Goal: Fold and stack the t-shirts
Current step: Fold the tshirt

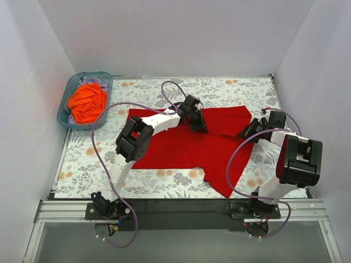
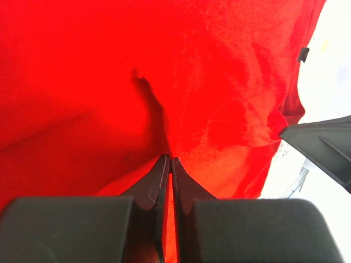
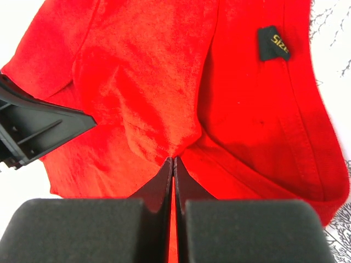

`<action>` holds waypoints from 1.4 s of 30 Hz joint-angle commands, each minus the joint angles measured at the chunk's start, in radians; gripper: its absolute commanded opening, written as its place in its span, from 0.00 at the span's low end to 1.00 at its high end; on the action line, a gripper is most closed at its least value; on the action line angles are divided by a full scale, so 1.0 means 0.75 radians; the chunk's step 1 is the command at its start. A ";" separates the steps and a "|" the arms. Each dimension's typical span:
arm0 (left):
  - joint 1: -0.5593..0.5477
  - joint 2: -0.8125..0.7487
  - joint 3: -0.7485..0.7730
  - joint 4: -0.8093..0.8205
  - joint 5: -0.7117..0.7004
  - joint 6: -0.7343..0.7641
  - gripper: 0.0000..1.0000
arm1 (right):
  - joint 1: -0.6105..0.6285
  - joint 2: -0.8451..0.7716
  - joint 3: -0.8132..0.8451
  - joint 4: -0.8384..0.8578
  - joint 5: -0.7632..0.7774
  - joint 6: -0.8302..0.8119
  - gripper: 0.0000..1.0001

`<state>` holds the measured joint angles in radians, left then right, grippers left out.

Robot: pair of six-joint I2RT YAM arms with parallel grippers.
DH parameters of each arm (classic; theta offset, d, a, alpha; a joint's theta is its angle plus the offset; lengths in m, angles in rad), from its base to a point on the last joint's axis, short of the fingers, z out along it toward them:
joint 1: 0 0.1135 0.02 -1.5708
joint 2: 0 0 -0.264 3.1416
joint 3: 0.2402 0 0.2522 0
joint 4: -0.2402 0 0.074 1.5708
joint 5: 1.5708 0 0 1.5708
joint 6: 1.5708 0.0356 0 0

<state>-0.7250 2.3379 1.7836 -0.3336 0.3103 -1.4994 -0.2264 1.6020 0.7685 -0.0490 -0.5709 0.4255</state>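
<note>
Red t-shirt (image 1: 186, 149): long axis left-right, collar rightward.
Left gripper (image 2: 169, 160), right gripper (image 3: 173, 160) clamped on it (floral tabletop (image 1: 230, 90), white walls (image 1: 164, 38)).

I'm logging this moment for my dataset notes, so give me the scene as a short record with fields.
red t-shirt: spread on the table, rumpled, partly folded
orange t-shirt: bunched in the teal bin, far left corner
left gripper: shut on red t-shirt, pinching the cloth
right gripper: shut on red t-shirt, near the collar tag
stack: none yet
</note>
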 commanded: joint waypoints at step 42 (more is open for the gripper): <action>0.676 -0.299 -0.288 -0.132 -0.449 0.390 0.41 | 0.024 0.500 0.550 0.364 -0.010 0.044 0.30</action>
<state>-0.2340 2.0922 1.5806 -0.4232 -0.0006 -1.2484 -0.2127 1.9472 1.1217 0.1642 -0.5571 0.4465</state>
